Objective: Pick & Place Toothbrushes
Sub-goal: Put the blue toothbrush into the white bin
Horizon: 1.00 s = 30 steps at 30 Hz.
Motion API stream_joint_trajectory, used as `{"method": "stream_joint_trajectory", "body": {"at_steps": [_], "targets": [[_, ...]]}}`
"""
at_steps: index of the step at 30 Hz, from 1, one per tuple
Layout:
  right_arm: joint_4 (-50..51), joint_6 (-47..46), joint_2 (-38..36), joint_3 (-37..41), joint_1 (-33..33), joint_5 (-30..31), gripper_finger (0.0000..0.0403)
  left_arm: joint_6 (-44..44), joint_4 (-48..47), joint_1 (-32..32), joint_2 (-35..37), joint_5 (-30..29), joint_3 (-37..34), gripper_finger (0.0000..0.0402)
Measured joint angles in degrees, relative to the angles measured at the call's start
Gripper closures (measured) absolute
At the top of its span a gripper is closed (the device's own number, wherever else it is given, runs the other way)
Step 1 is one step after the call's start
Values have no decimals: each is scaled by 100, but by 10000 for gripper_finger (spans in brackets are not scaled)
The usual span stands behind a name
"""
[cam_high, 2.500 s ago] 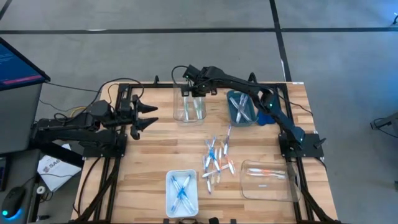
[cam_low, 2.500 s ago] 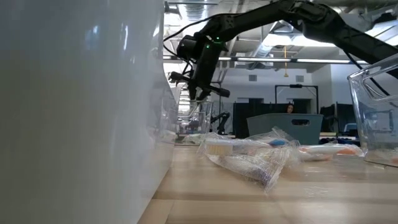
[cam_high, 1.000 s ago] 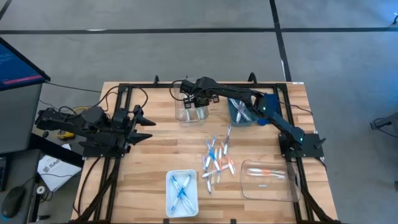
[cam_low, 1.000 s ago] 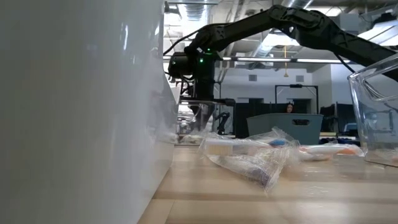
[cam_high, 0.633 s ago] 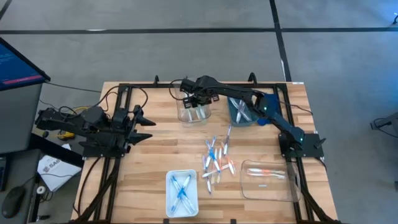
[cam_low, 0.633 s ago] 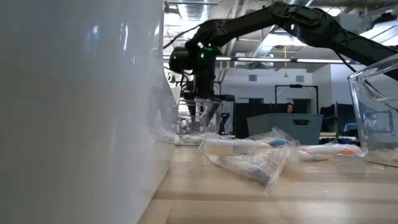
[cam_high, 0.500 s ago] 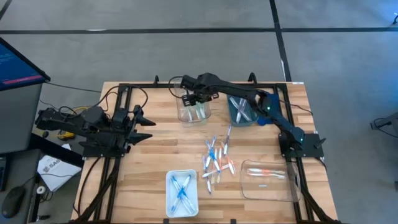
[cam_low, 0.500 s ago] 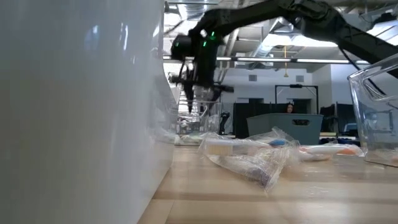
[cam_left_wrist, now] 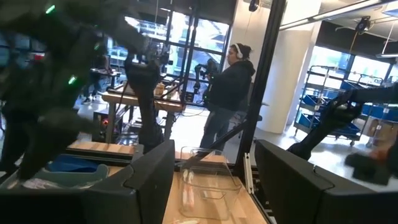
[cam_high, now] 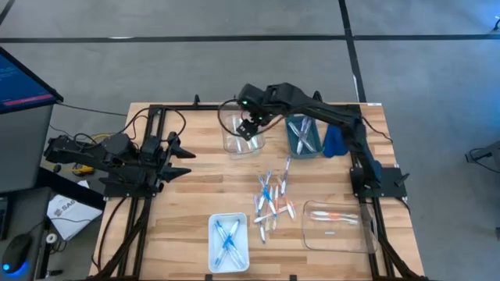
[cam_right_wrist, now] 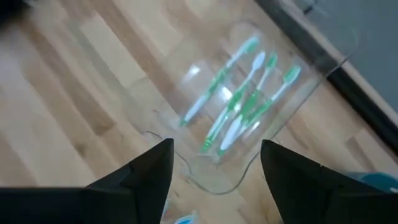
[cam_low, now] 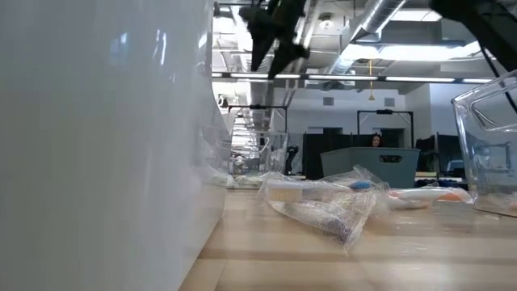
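high view: the right gripper [cam_high: 248,125] hangs over the clear tub [cam_high: 241,134] at the far side of the bench [cam_high: 187,218], its arm reaching in from the right. green toothbrushes [cam_high: 244,141] lie inside that tub. just right of it stands a blue bin [cam_high: 302,136] with more brushes, and a blue cloth [cam_high: 334,140] lies beside the bin. a loose pile [cam_high: 272,201] of toothbrushes lies in the middle of the bench. a white tray [cam_high: 228,242] at the near edge holds blue brushes; a clear box [cam_high: 337,225] at the near right holds orange-pink ones. the left gripper [cam_high: 183,151] waits at the left edge, well apart from everything, its fingers spread.

low view: the right gripper [cam_low: 273,32] shows high up, clear of the bench. wrapped brushes [cam_low: 327,202] lie on the wood in the foreground, and a white wall [cam_low: 97,145] fills the left side.

left wrist view: the left fingers [cam_left_wrist: 148,180] stand wide apart with nothing between them. the clear box [cam_left_wrist: 202,183] lies ahead on the bench, and a person [cam_left_wrist: 227,93] stands in the room beyond.

right wrist view: the right fingers [cam_right_wrist: 152,165] are spread and hold nothing. below them, the green toothbrushes [cam_right_wrist: 239,102] lie in the clear tub [cam_right_wrist: 298,93], heads towards one end.
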<state>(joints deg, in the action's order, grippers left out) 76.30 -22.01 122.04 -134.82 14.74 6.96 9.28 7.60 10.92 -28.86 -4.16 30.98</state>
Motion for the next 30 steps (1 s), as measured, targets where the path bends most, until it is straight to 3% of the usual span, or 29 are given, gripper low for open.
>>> {"method": "stream_joint_trajectory", "body": {"at_steps": [7, 16, 21, 25, 30], "targets": [[278, 10, -517, -2, -851, -60, 168, 0, 29, 0, -56, 0, 0, 183], [708, 302, -567, 0, -2367, -126, 168, 2, 147, 0, -166, -2, 2, 183], [512, -416, -562, 0, -2870, -83, 168, 15, 203, 0, -243, -2, 4, 183], [708, -490, -562, 0, -3250, 160, 168, 20, 346, 0, -410, -4, 4, 183], [1197, -1396, -562, 7, -3539, 884, 168, 61, 555, 0, -675, -2, 4, 183]]}}
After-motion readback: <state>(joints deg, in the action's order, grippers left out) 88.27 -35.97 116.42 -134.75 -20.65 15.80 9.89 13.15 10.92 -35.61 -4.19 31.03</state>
